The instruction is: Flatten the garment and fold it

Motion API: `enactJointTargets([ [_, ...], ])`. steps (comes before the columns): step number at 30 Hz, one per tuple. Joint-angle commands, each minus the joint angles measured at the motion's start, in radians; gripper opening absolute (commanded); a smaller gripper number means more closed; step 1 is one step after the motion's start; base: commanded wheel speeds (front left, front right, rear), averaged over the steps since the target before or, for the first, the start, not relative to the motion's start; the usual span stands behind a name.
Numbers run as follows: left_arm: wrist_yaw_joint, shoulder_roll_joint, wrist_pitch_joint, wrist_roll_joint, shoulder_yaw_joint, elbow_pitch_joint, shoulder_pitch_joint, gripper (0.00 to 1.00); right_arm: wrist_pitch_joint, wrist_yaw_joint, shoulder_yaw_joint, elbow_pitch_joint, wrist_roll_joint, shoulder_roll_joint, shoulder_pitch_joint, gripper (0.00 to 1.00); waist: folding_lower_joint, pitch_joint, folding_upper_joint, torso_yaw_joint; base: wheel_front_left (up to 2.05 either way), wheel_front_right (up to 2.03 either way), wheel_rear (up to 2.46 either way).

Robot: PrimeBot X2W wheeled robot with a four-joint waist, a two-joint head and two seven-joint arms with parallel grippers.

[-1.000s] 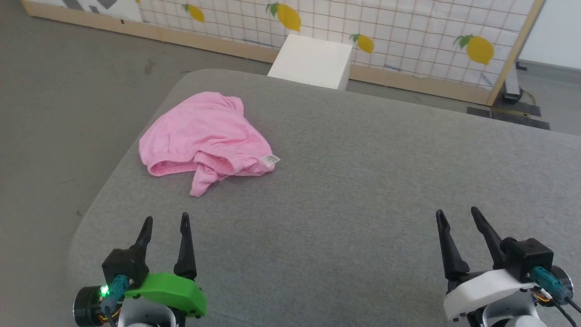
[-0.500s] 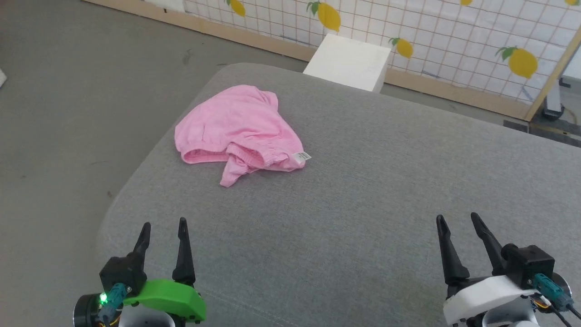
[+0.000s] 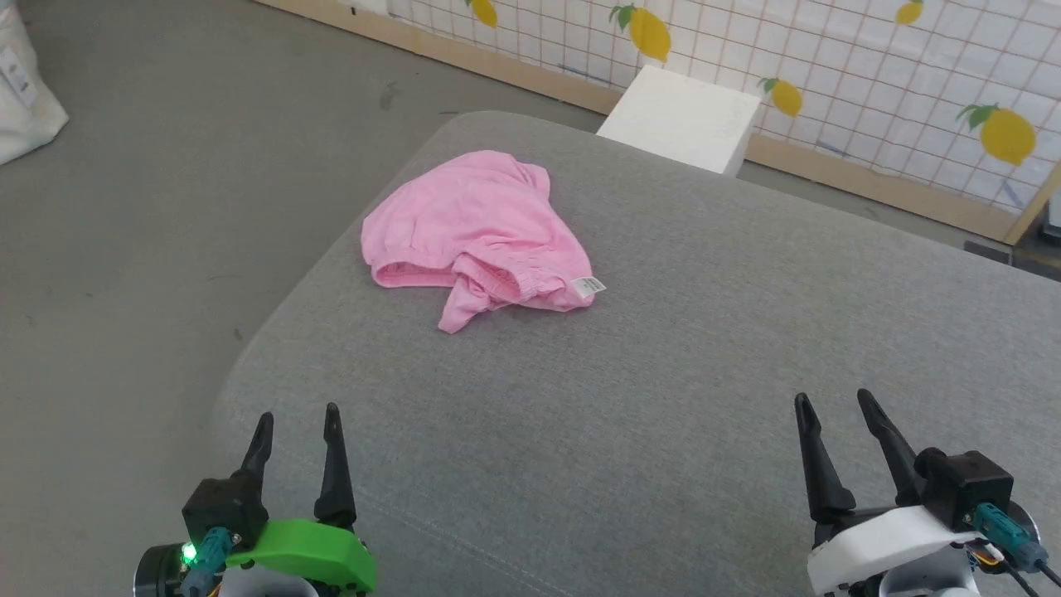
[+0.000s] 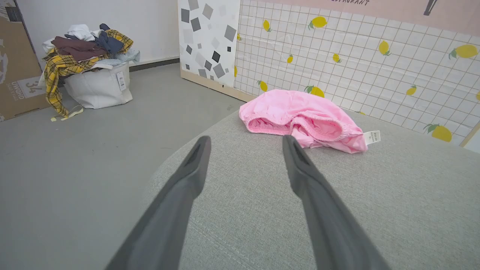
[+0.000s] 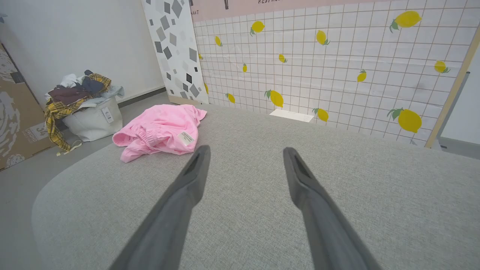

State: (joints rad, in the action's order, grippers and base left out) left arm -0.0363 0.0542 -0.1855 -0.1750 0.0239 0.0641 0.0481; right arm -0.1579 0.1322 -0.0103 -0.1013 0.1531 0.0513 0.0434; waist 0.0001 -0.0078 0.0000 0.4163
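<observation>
Shorts (image 3: pixel 477 228) lie crumpled near the far left corner of the grey pad (image 3: pixel 663 398), and they have not shifted. The bunching is the same as a second ago, with the waistband (image 3: pixel 506 282) rucked up toward the robot, one pink flap trailing off the near edge, and the white tag (image 3: pixel 588 287) sticking out on the right side.

What has changed is the robot's aim. Its head has swung round to the left, so the shorts now sit nearer the middle of its view instead of off to one side. A white bag (image 3: pixel 25 99) on the floor has come into the upper left corner of that view, and the white box (image 3: pixel 680 116) beyond the pad has slid across with everything else. That is the camera turning, not the things moving.

Both arms have swung round with the head. The left gripper (image 3: pixel 298 412) hangs over the near left part of the pad, fingers spread wide and empty. The right gripper (image 3: pixel 831 395) is the same at the near right, well apart from the cloth. Neither touches anything.

To my eye this is only the robot squaring up to the job. Nothing has been flattened or folded yet. The left arm is plainly the closer one, with the shorts straight ahead of its fingers, while the right would have to cross most of the pad. The heap is doubled over on itself, so it will need pulling open before any fold makes sense.
</observation>
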Motion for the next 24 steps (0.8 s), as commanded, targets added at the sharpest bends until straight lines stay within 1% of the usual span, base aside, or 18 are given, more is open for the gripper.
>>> enactJointTargets([
  [1,-0.007,-0.002,-0.010,-0.007,0.003,0.004,0.020,1.00,-0.008,-0.001,0.001,0.000,0.014,-0.001,0.017,1.00,0.0000,0.001,0.0000,0.012,0.00,0.00,0.00],
  [24,-0.024,-0.003,-0.057,-0.044,0.009,0.023,0.051,1.00,-0.023,-0.001,0.006,0.000,0.035,-0.001,0.038,1.00,-0.0001,0.001,0.0000,0.099,0.00,0.00,0.00],
])
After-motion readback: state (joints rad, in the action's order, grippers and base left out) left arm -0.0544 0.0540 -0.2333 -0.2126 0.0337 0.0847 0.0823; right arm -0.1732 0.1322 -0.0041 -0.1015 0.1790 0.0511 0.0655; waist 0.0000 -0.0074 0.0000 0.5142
